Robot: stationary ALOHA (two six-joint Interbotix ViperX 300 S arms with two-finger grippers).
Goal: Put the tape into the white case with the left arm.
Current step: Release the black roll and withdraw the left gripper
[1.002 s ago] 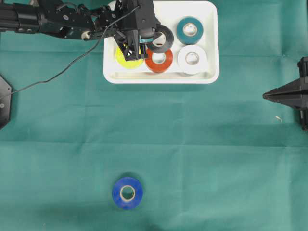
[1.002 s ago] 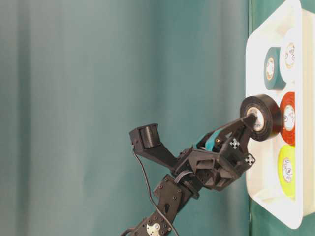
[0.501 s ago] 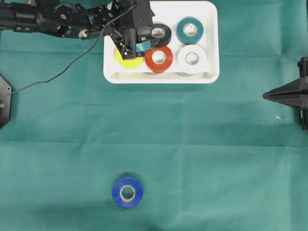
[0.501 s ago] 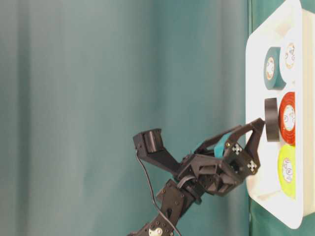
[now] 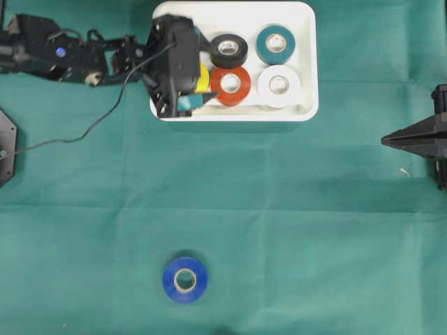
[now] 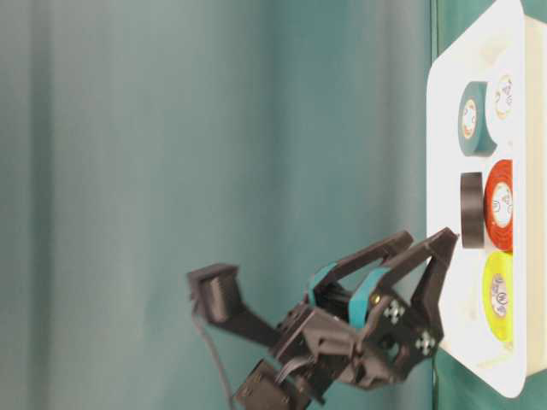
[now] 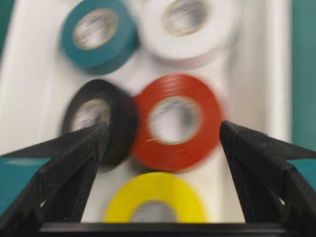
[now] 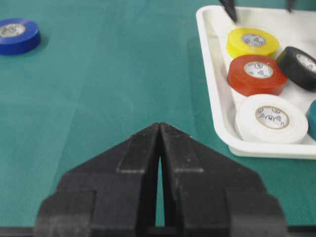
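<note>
Tape is the business here: seen from overhead, a black roll (image 5: 230, 48) lies in the white case (image 5: 305, 110) with yellow (image 5: 202, 77), red (image 5: 231, 84), white (image 5: 279, 84) and teal (image 5: 275, 43) rolls, while a blue roll (image 5: 185, 279) sits on the green cloth (image 5: 314, 209), well apart from the case.

From table level, the left gripper (image 6: 423, 243) stands spread and empty at the case's edge; release looks done.

Its wrist camera shows nothing between the jaws.

By the right wrist view, the right gripper (image 8: 160, 129) is pressed together. Next, reaching the blue roll; nothing blocks it.
</note>
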